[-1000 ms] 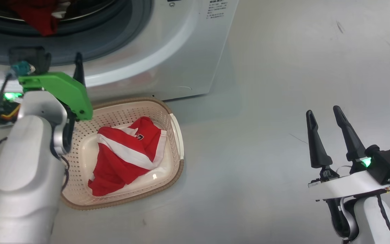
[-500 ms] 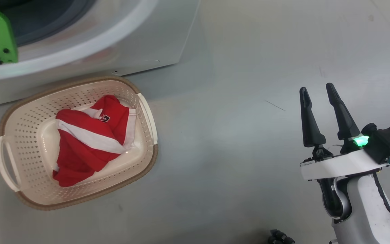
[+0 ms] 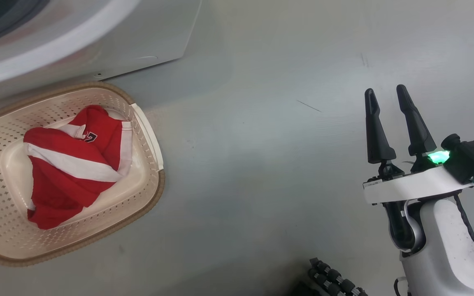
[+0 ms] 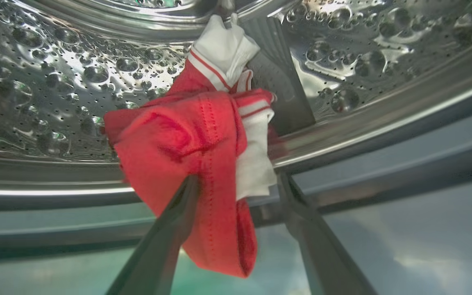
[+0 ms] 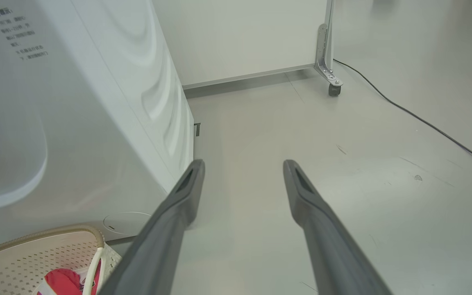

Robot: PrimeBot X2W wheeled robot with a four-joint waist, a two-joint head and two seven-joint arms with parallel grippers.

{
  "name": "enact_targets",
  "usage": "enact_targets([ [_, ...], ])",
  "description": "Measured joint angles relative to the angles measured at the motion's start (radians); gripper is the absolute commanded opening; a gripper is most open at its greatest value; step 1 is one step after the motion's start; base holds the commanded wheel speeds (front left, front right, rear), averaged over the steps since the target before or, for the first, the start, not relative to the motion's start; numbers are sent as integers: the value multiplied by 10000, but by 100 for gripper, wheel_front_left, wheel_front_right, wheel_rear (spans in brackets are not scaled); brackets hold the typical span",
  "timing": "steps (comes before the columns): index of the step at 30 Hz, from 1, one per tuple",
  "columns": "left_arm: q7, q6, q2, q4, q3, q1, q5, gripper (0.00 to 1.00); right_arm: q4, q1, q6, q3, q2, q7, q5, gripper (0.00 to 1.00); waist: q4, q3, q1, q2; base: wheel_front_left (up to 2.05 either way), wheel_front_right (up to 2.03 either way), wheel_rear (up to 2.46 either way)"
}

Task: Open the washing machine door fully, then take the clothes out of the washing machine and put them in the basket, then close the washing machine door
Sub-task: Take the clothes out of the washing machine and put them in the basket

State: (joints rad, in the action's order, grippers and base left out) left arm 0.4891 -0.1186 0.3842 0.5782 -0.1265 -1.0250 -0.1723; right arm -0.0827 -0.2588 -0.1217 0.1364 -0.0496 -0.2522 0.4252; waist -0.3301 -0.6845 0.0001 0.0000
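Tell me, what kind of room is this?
Probably a laundry corner set up in a lab or workshop. There is a white washing machine with red clothes in its steel drum, a cream basket on the bare grey floor, and a rolling white panel behind.

In the cream perforated basket [image 3: 148,135], just before the white washing machine [image 3: 97,45], crumpled red clothes [image 3: 68,172] with white stripes. Draped over the steel drum [image 4: 35,82] lip, another red-and-white garment [image 4: 195,139].
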Motion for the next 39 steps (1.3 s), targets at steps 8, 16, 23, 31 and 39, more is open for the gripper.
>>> enact_targets([
  [8, 165, 0, 205, 268, 564, -122, 727, 100, -104, -60, -2, 15, 29, 0, 29, 100, -110, -127, 0, 0, 0, 0, 0],
  [16, 190, 0, 54, 186, 602, -252, 882, 0, -167, -220, -2, 6, 42, -2, 27, 100, -39, -185, -1, 0, 0, 0, 0],
  [23, -79, 0, -255, -58, 520, -348, 940, 0, -171, -257, -2, -63, 44, -2, 25, 100, 83, -223, -1, 0, 0, 0, 0],
  [31, -965, -2, -681, -418, 372, -376, 934, 0, -176, -298, -4, -270, 50, -2, -56, 100, 347, -144, -1, 0, 0, 0, 0],
  [39, -2203, -2, -924, -1158, 652, -144, 723, 0, -176, -300, -4, -301, 25, -2, -165, 100, 615, 127, -1, 0, 0, 0, 0],
])
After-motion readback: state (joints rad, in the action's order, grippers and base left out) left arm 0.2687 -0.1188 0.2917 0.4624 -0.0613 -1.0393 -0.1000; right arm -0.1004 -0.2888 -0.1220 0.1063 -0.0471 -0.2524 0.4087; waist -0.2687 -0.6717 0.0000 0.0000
